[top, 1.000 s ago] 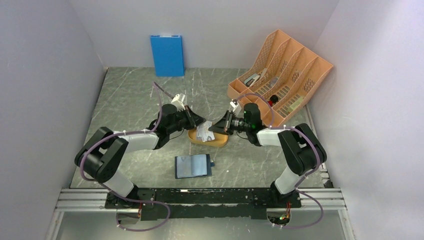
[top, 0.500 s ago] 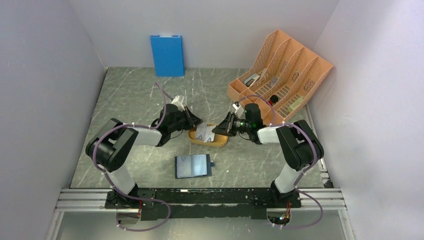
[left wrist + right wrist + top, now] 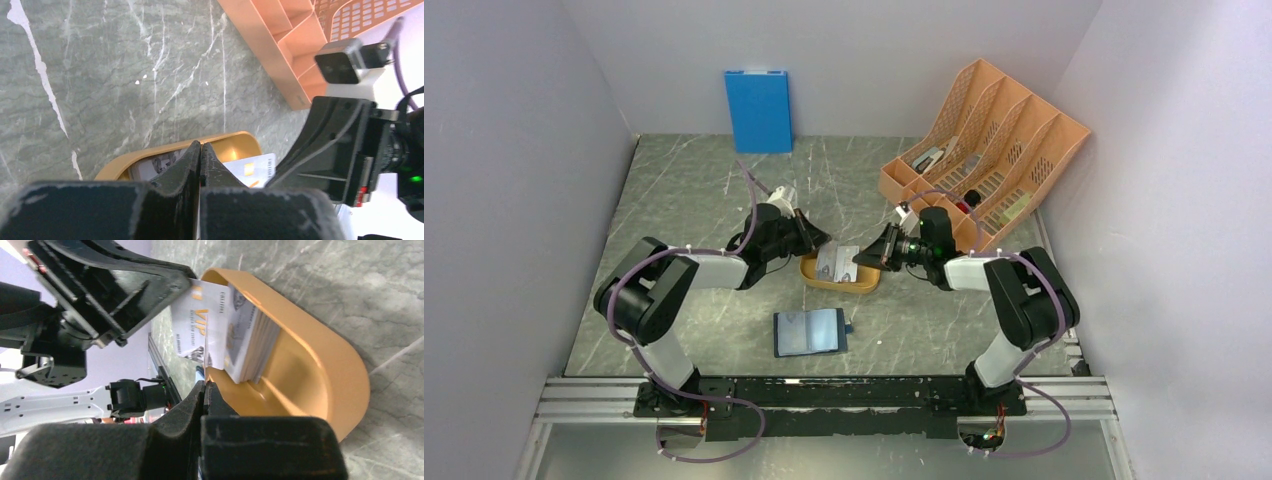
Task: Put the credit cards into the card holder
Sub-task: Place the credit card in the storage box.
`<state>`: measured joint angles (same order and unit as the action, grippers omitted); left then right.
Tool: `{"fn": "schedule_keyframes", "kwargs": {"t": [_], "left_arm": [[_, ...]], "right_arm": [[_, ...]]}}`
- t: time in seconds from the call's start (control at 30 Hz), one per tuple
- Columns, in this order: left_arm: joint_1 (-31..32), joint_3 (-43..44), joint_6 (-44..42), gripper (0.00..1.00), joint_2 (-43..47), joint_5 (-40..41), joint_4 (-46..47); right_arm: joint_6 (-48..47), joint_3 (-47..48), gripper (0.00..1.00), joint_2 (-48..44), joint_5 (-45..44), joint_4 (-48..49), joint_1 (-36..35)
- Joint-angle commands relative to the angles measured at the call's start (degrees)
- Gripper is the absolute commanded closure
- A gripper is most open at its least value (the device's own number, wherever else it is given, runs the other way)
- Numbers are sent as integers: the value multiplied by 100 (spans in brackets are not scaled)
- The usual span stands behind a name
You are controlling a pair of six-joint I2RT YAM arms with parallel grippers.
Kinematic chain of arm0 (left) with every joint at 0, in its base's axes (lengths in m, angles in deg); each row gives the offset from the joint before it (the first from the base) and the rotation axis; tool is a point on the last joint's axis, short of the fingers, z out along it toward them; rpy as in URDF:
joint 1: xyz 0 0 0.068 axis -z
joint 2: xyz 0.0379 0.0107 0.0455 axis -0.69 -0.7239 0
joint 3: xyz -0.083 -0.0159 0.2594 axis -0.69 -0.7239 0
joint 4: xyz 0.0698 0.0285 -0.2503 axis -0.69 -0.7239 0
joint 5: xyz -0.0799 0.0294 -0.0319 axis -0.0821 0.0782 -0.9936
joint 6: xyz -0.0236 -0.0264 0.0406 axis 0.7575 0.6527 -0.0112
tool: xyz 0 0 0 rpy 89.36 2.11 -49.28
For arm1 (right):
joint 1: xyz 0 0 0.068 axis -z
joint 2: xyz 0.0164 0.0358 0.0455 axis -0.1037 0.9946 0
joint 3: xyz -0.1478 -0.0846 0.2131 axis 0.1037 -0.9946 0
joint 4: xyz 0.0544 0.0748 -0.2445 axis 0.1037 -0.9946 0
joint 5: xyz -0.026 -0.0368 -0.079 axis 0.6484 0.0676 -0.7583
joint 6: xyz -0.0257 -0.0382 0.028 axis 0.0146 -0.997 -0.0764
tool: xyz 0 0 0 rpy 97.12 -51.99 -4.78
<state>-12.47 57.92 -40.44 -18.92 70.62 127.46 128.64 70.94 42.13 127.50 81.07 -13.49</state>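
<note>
The credit cards [image 3: 834, 262] lie as a pale stack in a shallow orange tray [image 3: 864, 285] at mid-table. My left gripper [image 3: 817, 244] hovers shut at the tray's left end and my right gripper [image 3: 864, 261] is shut at its right end. In the right wrist view the stack [image 3: 240, 340] rests in the tray [image 3: 320, 365], and one card marked VIP [image 3: 192, 325] tilts up against the left fingers [image 3: 150, 285]. The left wrist view shows shut jaws [image 3: 200, 146] over the cards [image 3: 250, 167]. The card holder [image 3: 809, 333] lies open nearer the arms' bases.
An orange slotted file organizer [image 3: 984, 140] with small items stands at the back right, close behind the right arm. A bright blue flat panel [image 3: 759, 110] leans on the back wall. White walls enclose the table on three sides.
A second ago the cards stood raised between the two grippers above the tray; now they lie down in it. Both grippers have drawn slightly apart, and the left elbow has swung inward.
</note>
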Motion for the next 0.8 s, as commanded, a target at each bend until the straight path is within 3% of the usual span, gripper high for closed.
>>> {"fn": "schedule_keyframes", "kwargs": {"t": [0.0, 0.23, 0.47, 0.63, 0.77], "left_arm": [[-40, 203, -193, 95, 42, 8, -122], [-40, 582, -401, 95, -106, 320, -950], [-40, 840, -478, 95, -231, 459, -1585], [-40, 945, -524, 85, -173, 386, -1886], [-40, 984, -609, 82, -15, 426, -2188]], "right_arm": [[86, -11, 100, -493, -126, -226, 53], [-135, 171, 100, -1484, -665, -1529, 37], [-235, 212, 100, -2255, -666, -2206, 38], [-389, 231, 100, -2514, -693, -2517, 42], [-462, 167, 100, -2633, -696, -2609, 39]]}}
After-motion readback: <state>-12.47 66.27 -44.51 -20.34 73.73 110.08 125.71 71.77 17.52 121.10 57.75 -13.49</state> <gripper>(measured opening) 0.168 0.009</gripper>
